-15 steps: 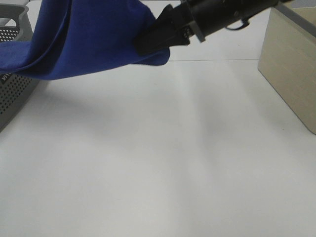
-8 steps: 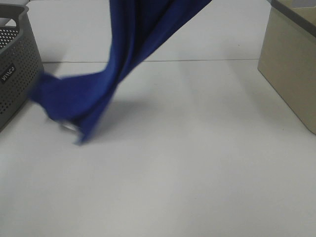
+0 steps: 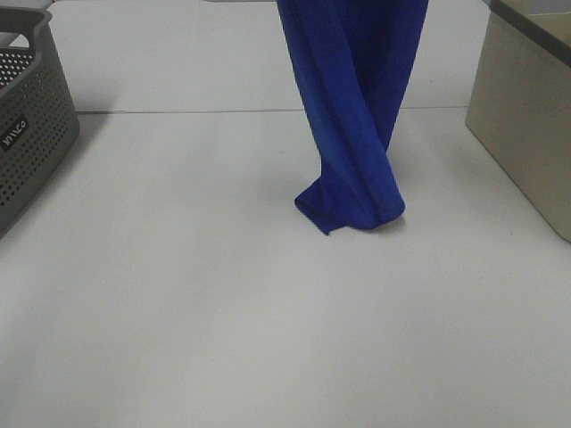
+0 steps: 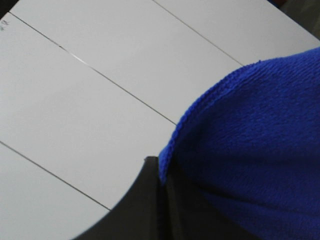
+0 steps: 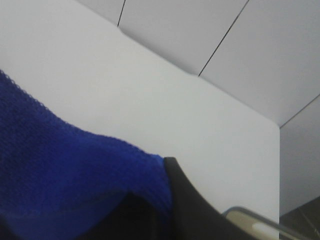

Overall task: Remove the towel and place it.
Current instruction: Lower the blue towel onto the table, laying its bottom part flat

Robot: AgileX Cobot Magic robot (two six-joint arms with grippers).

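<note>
Towel (image 3: 352,116), blue, hanging lengthwise 12 to 6 o'clock in the high view: upper edge clamped by left gripper (image 4: 162,175) and right gripper (image 5: 150,202) alike, lower end crumpled on table (image 3: 223,312), basket (image 3: 31,134) at 9 o'clock.

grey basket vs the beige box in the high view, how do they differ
The grey basket is dark; the beige box is pale. The basket's wall is perforated and carries a label; the box's wall is plain and solid. The basket sits at the left edge, the box at the right. Both stand on the white table, clear of the towel.
</note>
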